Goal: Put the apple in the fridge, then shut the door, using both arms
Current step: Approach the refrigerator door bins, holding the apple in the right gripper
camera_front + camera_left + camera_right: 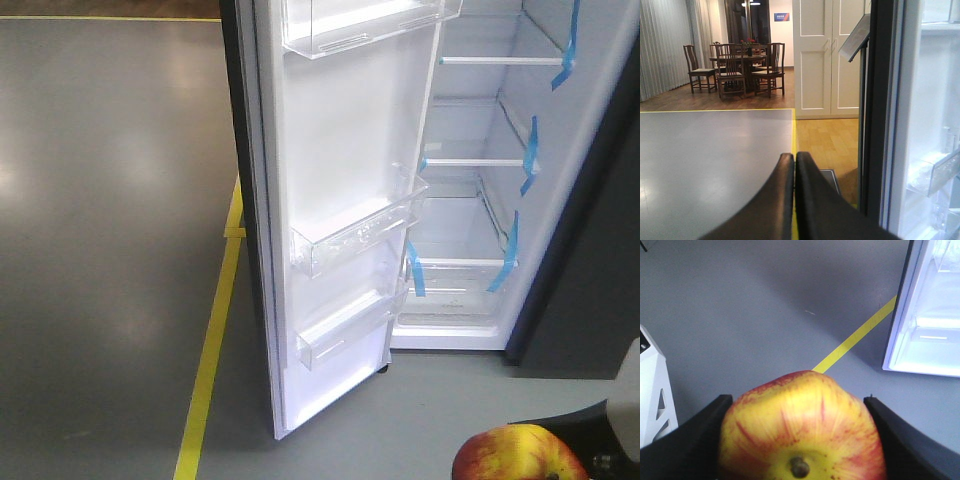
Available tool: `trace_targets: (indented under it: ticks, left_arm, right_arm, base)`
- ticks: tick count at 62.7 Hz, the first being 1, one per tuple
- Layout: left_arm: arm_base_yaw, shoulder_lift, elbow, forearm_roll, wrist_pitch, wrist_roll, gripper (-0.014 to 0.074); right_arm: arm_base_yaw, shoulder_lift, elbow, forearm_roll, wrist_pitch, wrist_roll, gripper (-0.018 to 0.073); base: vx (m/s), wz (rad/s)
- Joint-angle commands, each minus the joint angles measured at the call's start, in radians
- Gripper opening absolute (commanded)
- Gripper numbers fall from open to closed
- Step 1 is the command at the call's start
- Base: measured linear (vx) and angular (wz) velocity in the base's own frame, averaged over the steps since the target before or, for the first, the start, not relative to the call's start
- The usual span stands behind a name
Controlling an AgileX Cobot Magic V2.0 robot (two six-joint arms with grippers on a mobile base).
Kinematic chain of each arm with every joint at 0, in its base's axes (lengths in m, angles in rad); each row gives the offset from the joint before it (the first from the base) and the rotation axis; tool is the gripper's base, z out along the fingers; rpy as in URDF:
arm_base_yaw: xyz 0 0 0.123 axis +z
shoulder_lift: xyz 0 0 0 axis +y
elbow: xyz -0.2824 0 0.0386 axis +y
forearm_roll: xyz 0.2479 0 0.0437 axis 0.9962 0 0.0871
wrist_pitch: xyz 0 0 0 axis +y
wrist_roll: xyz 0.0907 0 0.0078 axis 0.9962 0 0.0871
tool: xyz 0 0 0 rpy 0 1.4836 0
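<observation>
Much open grey floor [100,200] lay left of the fridge [470,330], crossed by a yellow line [210,350] that ran from near the foot of the door [340,130] toward the camera. The door stood swung wide, its white liner facing right and its near lower corner reaching furthest out over the floor. Three clear bins [355,235] jutted from the liner toward the cabinet mouth, crowding the left side of the opening. Inside, white shelves [500,62] marked with blue tape [530,155] sat one above another. A dark grey panel [590,300] bounded the opening on the right.

The apple [515,455] sat at the bottom right of the front view, low, in front of the fridge and well apart from its shelves, with bare floor between. The right gripper [797,401] was clamped on it, a black finger against each flank, the stem toward the wrist camera. A white housing [652,385] stood at the left of that view.

The left gripper [794,156] had its jaws pressed together on nothing, near the door's dark outer edge, which rose at its right. Beyond lay grey floor, a strip of wooden floor [825,140], white panelled doors [827,55] and, far back, a table and chairs [740,57].
</observation>
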Motion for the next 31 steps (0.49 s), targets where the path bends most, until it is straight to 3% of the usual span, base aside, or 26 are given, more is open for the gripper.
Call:
trace_targets:
  ticks: [1, 31]
  left_arm:
    - [0.0, -0.017, 0.021, -0.007, -0.071, -0.003, -0.0006]
    - [0.0, -0.017, 0.021, -0.007, -0.071, -0.003, -0.0006]
  right_arm:
    - [0.001, -0.003, -0.028, 0.024, -0.055, -0.006, 0.0435]
    - [0.001, -0.003, -0.028, 0.024, -0.054, -0.006, 0.0435]
  base:
    - [0.18, 0.05]
    - [0.16, 0.02]
